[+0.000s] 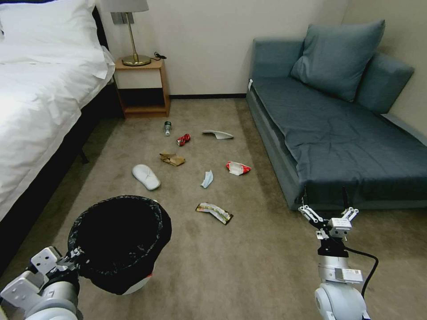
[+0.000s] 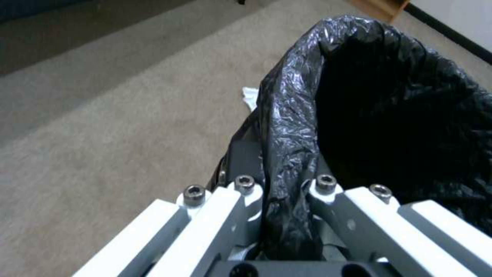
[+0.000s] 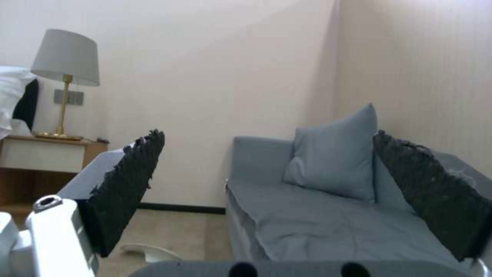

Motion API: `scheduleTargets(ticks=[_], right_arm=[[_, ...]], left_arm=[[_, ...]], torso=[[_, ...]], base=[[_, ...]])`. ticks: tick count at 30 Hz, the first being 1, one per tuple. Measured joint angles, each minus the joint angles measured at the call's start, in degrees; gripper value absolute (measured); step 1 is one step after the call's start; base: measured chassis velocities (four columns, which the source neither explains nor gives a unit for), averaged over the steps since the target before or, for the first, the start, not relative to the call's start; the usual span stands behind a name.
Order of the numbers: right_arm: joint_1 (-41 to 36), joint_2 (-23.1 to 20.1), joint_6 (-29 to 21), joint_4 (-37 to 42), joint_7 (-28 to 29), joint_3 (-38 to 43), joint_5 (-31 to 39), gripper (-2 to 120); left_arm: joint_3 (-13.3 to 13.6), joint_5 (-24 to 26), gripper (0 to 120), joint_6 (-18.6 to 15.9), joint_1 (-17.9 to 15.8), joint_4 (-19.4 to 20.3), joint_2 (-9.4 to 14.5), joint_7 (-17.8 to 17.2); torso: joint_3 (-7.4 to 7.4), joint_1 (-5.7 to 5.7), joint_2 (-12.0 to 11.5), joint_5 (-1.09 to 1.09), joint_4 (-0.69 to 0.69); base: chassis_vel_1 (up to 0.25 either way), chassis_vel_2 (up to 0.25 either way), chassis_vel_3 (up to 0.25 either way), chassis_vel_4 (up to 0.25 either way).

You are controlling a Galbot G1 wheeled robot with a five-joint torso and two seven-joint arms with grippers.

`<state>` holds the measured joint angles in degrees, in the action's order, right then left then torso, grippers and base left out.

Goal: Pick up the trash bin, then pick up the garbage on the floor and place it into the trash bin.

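Bin: we hold the trash bin [image 1: 119, 242] by its bagged rim, the left gripper [image 2: 279, 215] clamped on it, mouth open to take litter.
Litter: wrapper [image 1: 215, 212], mask [image 1: 207, 178], slipper [image 1: 146, 176] lie beyond the bin.
Free tool: our right gripper [image 1: 328, 214] hangs spread, empty, right of the bin.

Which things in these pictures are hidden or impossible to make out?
- Inside of the trash bin: head and left wrist views, black liner too dark to tell if anything lies within.
- Left gripper: fingertips covered by the folded bag rim.
- Green bottle: head view, label too small.
- Snack wrapper: print unreadable.
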<state>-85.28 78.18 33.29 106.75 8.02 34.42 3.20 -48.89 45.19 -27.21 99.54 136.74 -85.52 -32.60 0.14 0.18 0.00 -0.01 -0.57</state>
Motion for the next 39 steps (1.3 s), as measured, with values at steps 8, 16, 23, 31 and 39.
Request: scheduleTargets(ticks=[8, 16, 23, 31, 39], right_arm=[[-0.02, 0.01, 0.00, 0.05, -0.02, -0.04, 0.01, 100], [-0.04, -0.02, 0.12, 0.06, -0.02, -0.05, -0.01, 100], [0.09, -0.06, 0.12, 0.07, -0.02, -0.07, 0.00, 100], [0.25, -0.06, 0.61, -0.11, -0.27, -0.15, -0.15, 100], [0.26, -0.12, 0.77, -0.13, -0.37, -0.14, -0.61, 100]], left_arm=[[-0.06, -0.02, 5, 0.33, 0.06, 0.00, 0.03, 0.11], [-0.13, -0.15, 5, 1.12, 0.11, -0.18, 0.10, 0.18], [-0.19, -0.15, 5, 1.24, 0.17, -0.17, 0.19, 0.30], [-0.36, -0.98, 5, 2.65, 0.03, -0.94, 0.37, 1.30], [-0.56, -1.70, 5, 4.09, -0.03, -1.51, 0.51, 2.06]], torso=[[0.00, 0.00, 0.00, 0.00, -0.01], [0.00, 0.00, 0.00, 0.00, 0.00], [0.00, 0.00, 0.00, 0.01, 0.00], [0.01, 0.02, 0.00, 0.00, 0.00], [0.00, 0.01, 0.00, 0.00, 0.00]], base=[[-0.165, 0.167, 0.174, -0.163], [-0.174, 0.173, 0.175, -0.176], [-0.182, 0.175, 0.167, -0.170], [-0.101, 0.114, 0.110, -0.097], [0.000, 0.000, 0.000, 0.000]])
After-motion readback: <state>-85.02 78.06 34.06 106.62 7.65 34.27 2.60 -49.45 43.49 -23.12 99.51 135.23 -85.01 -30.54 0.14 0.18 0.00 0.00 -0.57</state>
